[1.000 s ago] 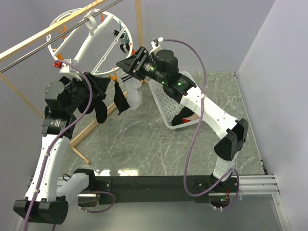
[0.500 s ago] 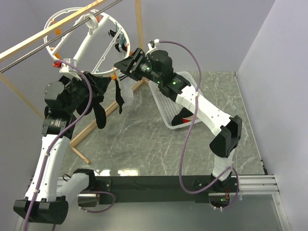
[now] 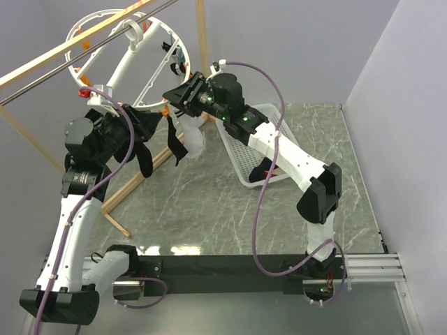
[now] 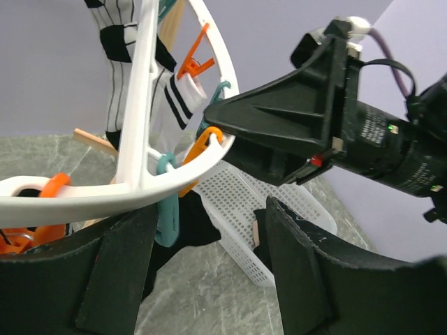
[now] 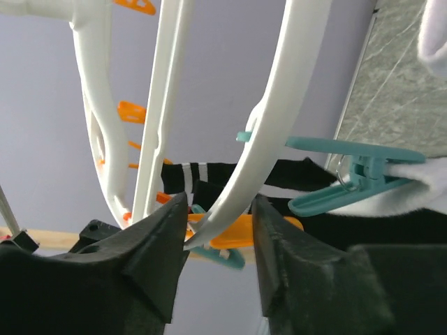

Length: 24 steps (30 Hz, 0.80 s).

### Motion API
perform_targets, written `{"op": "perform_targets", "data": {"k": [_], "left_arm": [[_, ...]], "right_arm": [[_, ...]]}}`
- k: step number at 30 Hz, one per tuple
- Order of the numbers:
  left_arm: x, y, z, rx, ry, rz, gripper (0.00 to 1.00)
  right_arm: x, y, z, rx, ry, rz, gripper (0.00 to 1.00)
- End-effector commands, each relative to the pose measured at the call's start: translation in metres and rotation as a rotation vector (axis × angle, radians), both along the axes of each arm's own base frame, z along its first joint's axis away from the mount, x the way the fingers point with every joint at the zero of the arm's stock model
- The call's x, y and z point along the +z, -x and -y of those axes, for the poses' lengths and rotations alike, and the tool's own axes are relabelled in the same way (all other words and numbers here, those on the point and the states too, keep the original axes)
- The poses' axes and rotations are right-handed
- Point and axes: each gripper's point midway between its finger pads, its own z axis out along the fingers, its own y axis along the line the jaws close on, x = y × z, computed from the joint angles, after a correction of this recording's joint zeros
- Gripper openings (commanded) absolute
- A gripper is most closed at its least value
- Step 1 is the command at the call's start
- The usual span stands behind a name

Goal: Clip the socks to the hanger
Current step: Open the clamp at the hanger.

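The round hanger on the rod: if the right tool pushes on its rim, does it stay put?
Probably not. The hanger hangs from the rod by one hook only, so it would likely swing or twist. Its thin open plastic frame looks light, so small pushes may move it. The clipped black sock dangles loosely and would probably sway along.

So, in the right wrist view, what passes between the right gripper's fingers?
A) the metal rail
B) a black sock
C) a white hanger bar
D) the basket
C: a white bar of the hanger runs down into the gap of the right gripper, with an orange clip by its lower end.
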Motion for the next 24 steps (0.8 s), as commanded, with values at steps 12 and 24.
{"op": "perform_targets", "data": {"k": [12, 24], "left_arm": [[0.006, 0.006, -0.002, 0.016, 0.081, 0.031, 0.68], [-0.015, 0.008, -0.024, 0.162, 0.129, -0.069, 0.71]], "right_arm": [[0.057, 0.015, 0.008, 0.019, -0.106, 0.067, 0.28], [0.061, 0.02, 0.012, 0.058, -0.092, 0.021, 0.24]]}}
